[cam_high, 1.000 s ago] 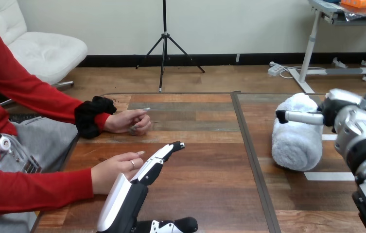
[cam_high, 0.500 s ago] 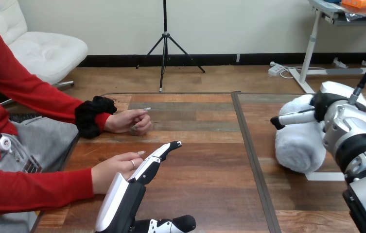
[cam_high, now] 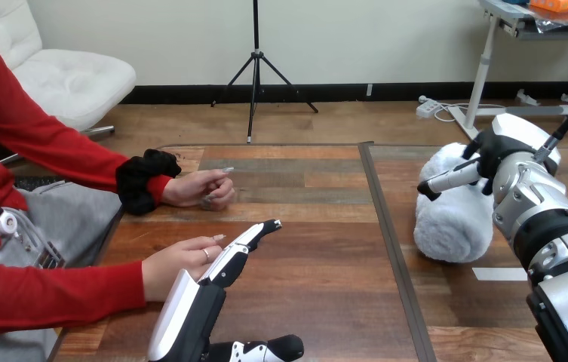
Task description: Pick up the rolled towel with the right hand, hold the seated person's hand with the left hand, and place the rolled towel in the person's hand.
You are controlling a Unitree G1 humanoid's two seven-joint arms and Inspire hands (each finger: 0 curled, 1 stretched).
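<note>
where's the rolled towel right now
Head view, right side: the rolled towel rests on the table, just right of the centre seam, with the right hand against its upper part.

The right hand hides part of the rolled towel.

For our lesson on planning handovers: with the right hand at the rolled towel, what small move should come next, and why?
Probably settle the right hand's fingers round the rolled towel to grip it. The right hand is against it but hasn't closed round it yet, thumb across its front, while the person's nearer hand lies far to the left beside the open left hand.
</note>
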